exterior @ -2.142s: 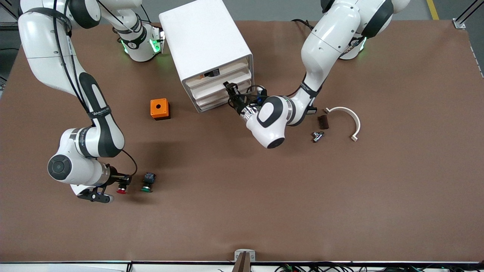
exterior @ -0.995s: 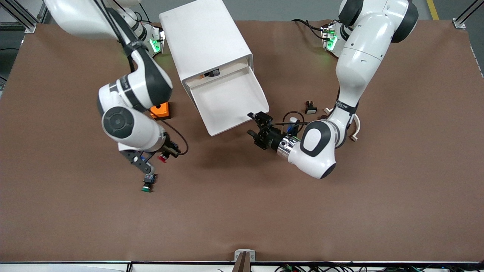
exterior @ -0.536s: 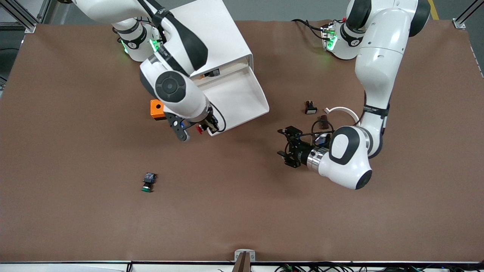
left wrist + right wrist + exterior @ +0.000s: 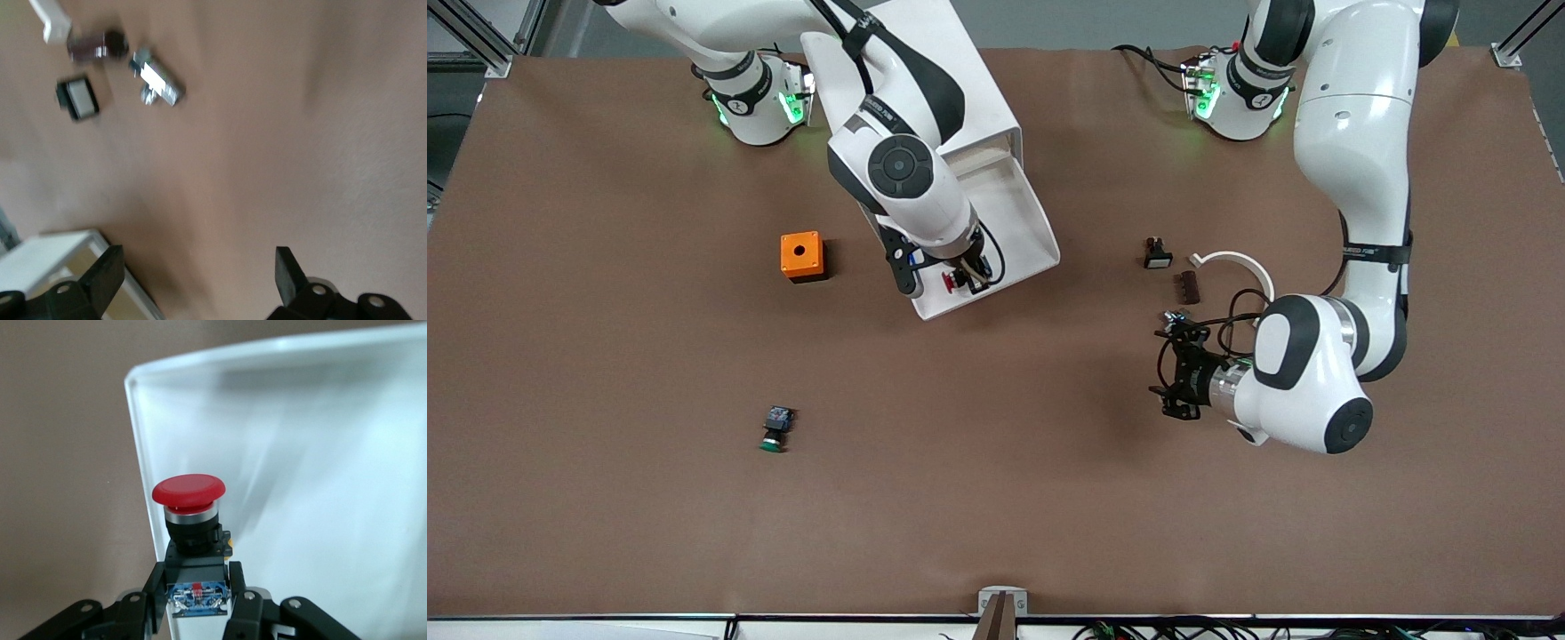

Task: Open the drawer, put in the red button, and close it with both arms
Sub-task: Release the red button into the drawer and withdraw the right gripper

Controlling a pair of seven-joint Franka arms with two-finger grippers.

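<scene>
The white cabinet [image 4: 907, 80] has its top drawer [image 4: 1040, 233] pulled out toward the front camera. My right gripper [image 4: 953, 281] is shut on the red button [image 4: 949, 283] and holds it over the open drawer's front corner. In the right wrist view the gripper [image 4: 197, 595] clamps the button's black body, with the red cap [image 4: 189, 491] pointing away over the drawer's rim [image 4: 137, 440]. My left gripper [image 4: 1170, 373] is open and empty over bare table, toward the left arm's end. Its fingers [image 4: 290, 277] stand wide apart in the left wrist view, with a drawer corner [image 4: 60, 260] beside them.
A green-capped button [image 4: 774, 428] lies nearer the front camera. An orange box with a hole [image 4: 801, 255] sits beside the drawer. By the left gripper lie a black-and-white part [image 4: 1157, 254], a dark piece [image 4: 1188, 286], a white curved piece [image 4: 1249, 271] and a metal fitting [image 4: 158, 79].
My right gripper has carried the red button from beside the green-capped button to over the drawer's front corner. My left gripper has moved away from the drawer toward its own end of the table.
</scene>
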